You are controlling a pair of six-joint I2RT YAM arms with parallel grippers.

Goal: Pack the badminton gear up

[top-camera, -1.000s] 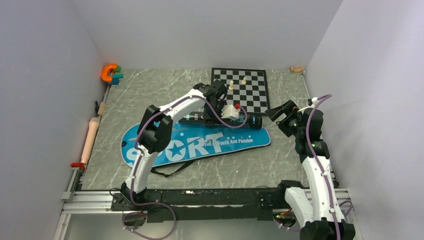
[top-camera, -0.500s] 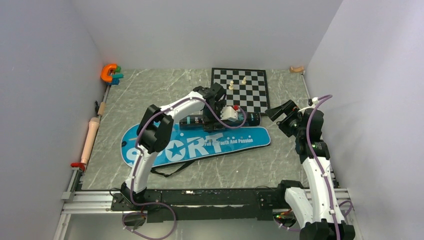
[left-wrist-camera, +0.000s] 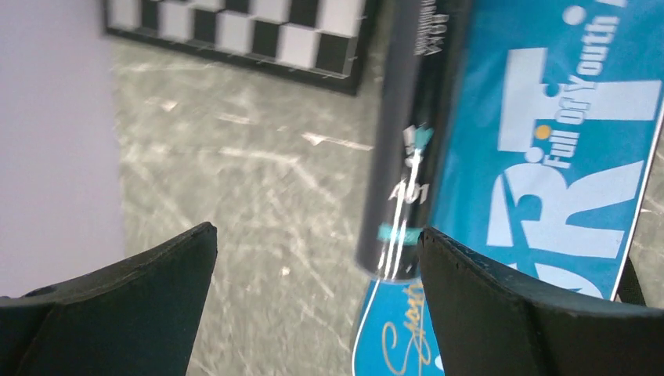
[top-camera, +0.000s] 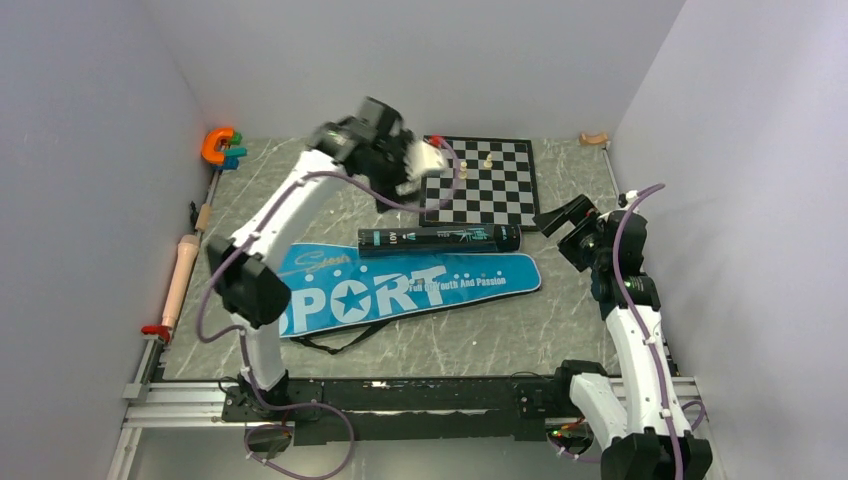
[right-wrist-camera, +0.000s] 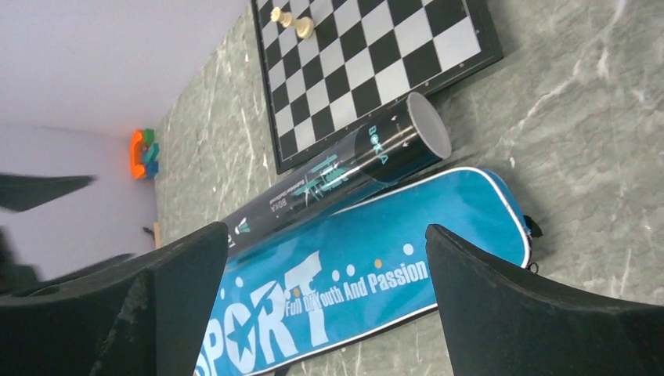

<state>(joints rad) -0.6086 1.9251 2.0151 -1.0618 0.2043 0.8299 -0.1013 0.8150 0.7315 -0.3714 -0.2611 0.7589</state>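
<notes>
At the far left corner, an orange C-shaped clamp tool (top-camera: 218, 145) is seen on the grey marbled tabletop (top-camera: 300, 200). The left arm is raised high and stretched toward the far side. The left gripper (left-wrist-camera: 315, 235) is held in the air over bare tabletop near the tube's left end, its black fingers set wide apart with nothing between them.

A long glossy black tube (top-camera: 440, 239) with teal lettering is laid left to right against the far edge of the flat blue "SPORT" racket bag (top-camera: 400, 285), at the middle of the table. Beyond the tube, a black-and-white chessboard (top-camera: 490, 185) carrying two pale pieces is placed.

At the right, the right arm is bent upright. The right gripper (right-wrist-camera: 326, 231) is held off the table, right of the tube's round open end, with its fingers spread wide and empty.
</notes>
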